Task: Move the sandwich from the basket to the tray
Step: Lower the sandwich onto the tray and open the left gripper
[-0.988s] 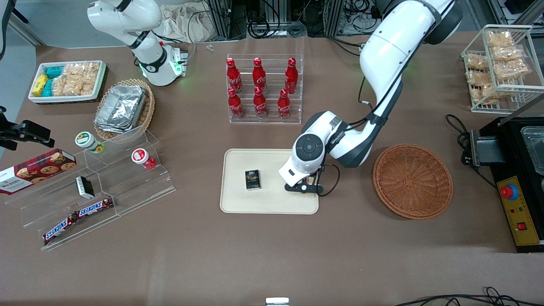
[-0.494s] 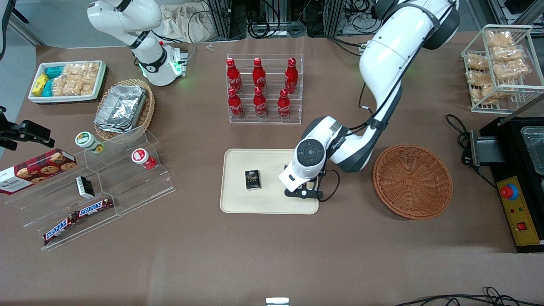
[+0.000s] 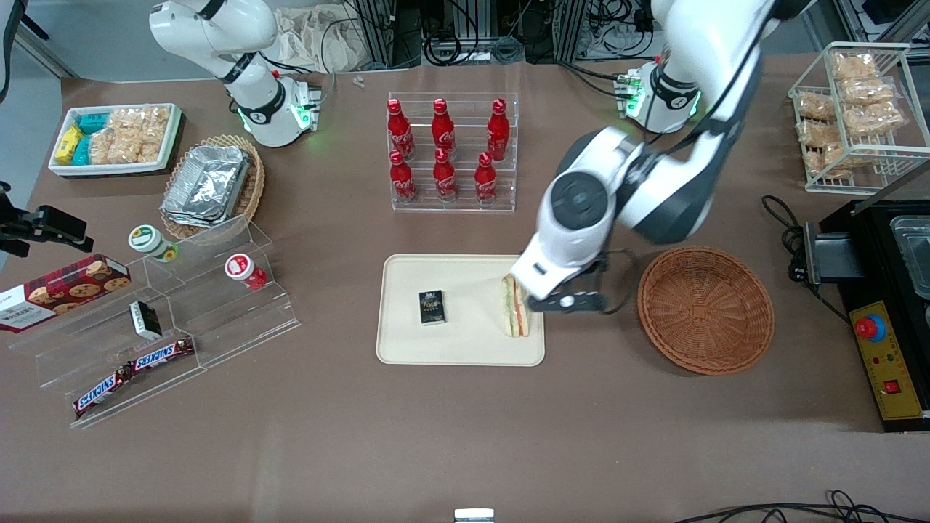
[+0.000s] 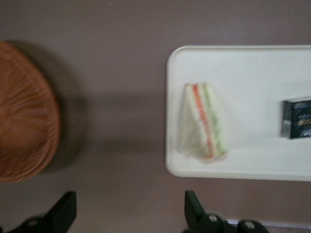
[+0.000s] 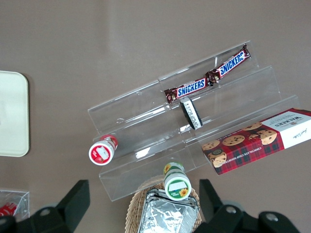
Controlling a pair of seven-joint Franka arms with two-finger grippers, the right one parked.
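Observation:
The sandwich [image 3: 515, 309], a pale bread wedge with orange, green and red layers, lies on the cream tray [image 3: 436, 349] near its edge toward the working arm's end; it also shows in the left wrist view [image 4: 204, 124], on the tray [image 4: 252, 68]. My left gripper [image 3: 570, 301] hangs raised above the table, between the tray and the round reddish-brown basket [image 3: 705, 310], apart from the sandwich. Its fingers [image 4: 193, 209] are spread wide with nothing between them. The basket [image 4: 24, 116] holds nothing.
A small dark box [image 3: 431, 306] lies on the tray. A clear rack of red cola bottles [image 3: 450, 152] stands farther from the front camera. A clear tiered stand [image 3: 167, 319] with snacks, a tan foil-container basket [image 3: 212, 186] and a white snack bin [image 3: 116, 138] lie toward the parked arm's end.
My gripper has risen off the tray and shifted toward the basket, leaving the sandwich lying on the tray where the gripper had been covering it.

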